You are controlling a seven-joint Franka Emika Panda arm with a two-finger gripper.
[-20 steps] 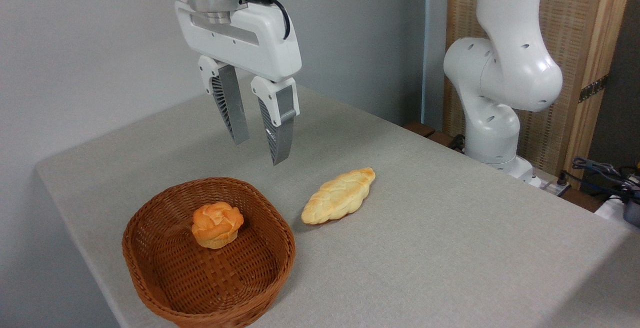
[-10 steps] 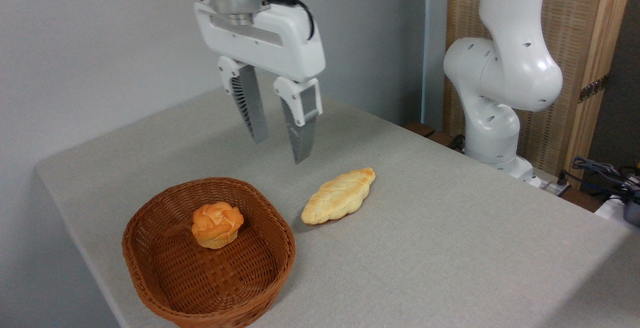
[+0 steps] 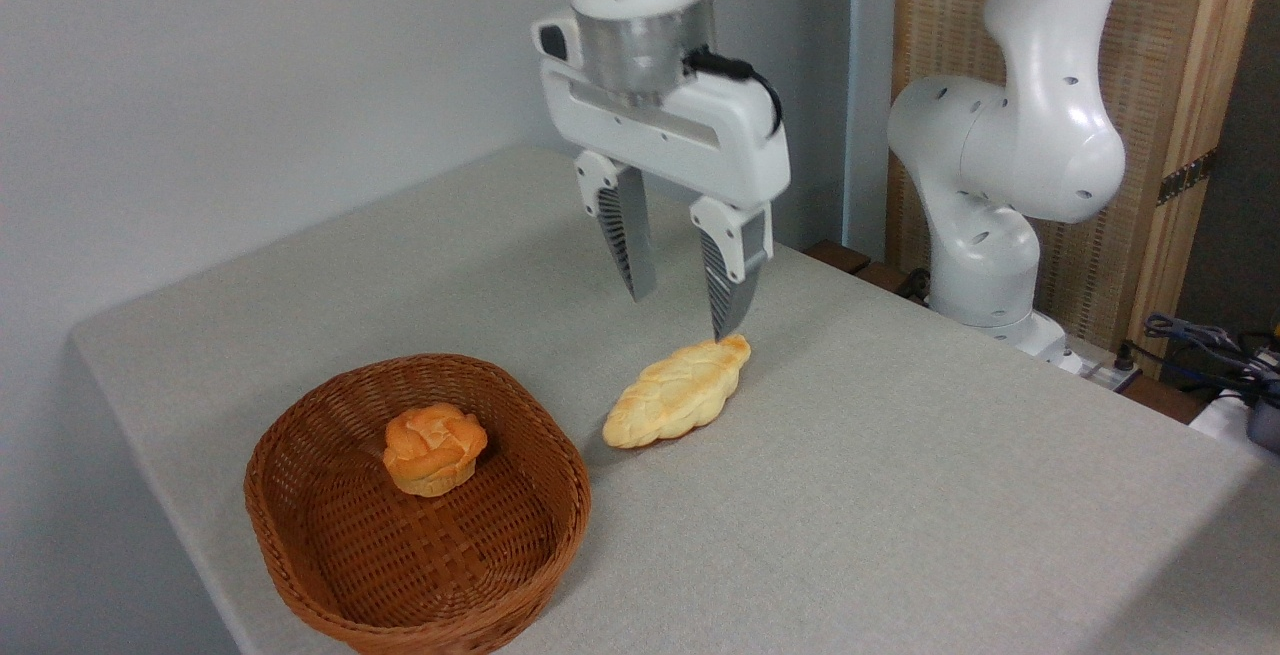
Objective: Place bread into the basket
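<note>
Pincer (image 3: 682,315) spread apart w/ nothing btwn fingers, hanging over far tip of bread (image 3: 677,391), bread flat on grey table (image 3: 900,495) just right of basket (image 3: 300,525), not in it, small orange bun (image 3: 433,449) inside basket, robot base at back right.

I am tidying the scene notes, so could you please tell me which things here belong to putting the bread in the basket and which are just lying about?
Part of the job:
- long pale golden braided loaf, on the table
- brown woven wicker basket
- open two-finger gripper, above the loaf

Lying about:
- small round orange bun, in the basket
- cables, far right
</note>
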